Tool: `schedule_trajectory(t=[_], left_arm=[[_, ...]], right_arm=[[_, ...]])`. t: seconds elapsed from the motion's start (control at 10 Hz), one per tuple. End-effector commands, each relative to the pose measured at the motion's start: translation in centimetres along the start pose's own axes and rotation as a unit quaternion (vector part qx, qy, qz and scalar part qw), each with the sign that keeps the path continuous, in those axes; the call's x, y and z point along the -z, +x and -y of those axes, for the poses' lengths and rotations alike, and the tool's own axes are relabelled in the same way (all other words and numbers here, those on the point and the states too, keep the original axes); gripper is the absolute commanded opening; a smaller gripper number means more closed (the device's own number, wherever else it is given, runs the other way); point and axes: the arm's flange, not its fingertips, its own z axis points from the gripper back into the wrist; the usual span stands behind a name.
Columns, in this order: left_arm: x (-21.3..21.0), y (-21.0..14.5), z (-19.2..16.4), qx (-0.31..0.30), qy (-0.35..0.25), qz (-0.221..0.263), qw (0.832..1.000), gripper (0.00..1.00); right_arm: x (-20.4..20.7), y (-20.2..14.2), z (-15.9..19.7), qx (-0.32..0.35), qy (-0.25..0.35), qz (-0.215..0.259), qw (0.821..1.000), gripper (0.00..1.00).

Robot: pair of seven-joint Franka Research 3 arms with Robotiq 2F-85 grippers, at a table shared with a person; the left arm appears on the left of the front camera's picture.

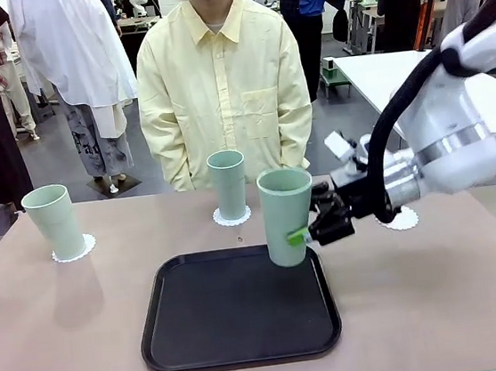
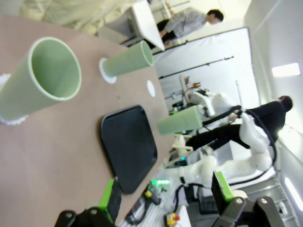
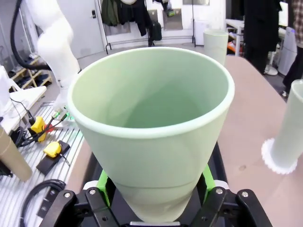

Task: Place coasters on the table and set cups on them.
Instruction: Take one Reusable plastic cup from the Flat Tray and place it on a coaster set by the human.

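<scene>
Three pale green cups show in the front view. The left cup point(image 1: 53, 221) stands on a coaster point(image 1: 75, 252), and the middle cup point(image 1: 228, 183) on another coaster point(image 1: 232, 216). My right gripper point(image 1: 311, 230) is shut on the third cup point(image 1: 286, 217), upright at the black tray's point(image 1: 238, 307) far right corner; I cannot tell whether its base touches the tray. In the right wrist view this cup point(image 3: 151, 127) sits between the green pads point(image 3: 105, 182). A bare coaster point(image 1: 402, 218) lies on the table point(image 1: 441, 307) behind my right arm. My left gripper point(image 2: 165, 198) is open, high above the table's left side.
A person in a pale yellow shirt point(image 1: 218, 81) stands at the far edge behind the middle cup, hands out of sight. The tray takes up the table's middle front. A white table point(image 1: 396, 70) stands beyond the far right.
</scene>
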Motion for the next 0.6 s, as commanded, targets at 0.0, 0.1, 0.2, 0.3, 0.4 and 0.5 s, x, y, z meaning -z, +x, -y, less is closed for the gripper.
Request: schedule_trajectory(t=[0.0, 0.1, 0.2, 0.3, 0.4, 0.5], left_arm=[[-0.1, -0.1, 0.2, -0.002, 0.000, 0.002, 1.000, 1.00], [-0.1, -0.1, 0.2, -0.002, 0.000, 0.002, 1.000, 1.00], [-0.1, -0.1, 0.2, -0.002, 0.000, 0.002, 1.000, 1.00], [-0.1, -0.1, 0.2, -0.002, 0.000, 0.002, 1.000, 1.00], [-0.1, -0.1, 0.2, -0.002, 0.000, 0.002, 1.000, 1.00], [-0.1, -0.1, 0.2, -0.002, 0.000, 0.002, 1.000, 1.00]], right_arm=[[-0.9, 4.1, -1.3, 0.008, 0.007, -0.028, 1.000, 0.00], [-0.9, 5.5, -1.3, 0.009, 0.008, -0.042, 0.999, 0.00], [-0.8, 6.1, -1.4, 0.007, 0.010, -0.059, 0.998, 0.00], [-0.4, 6.2, -1.4, 0.024, -0.019, -0.080, 0.996, 0.00], [-1.2, 6.2, -1.7, -0.002, 0.005, -0.037, 0.999, 0.00], [-1.2, 6.2, -1.7, -0.002, 0.005, -0.037, 0.999, 0.00]])
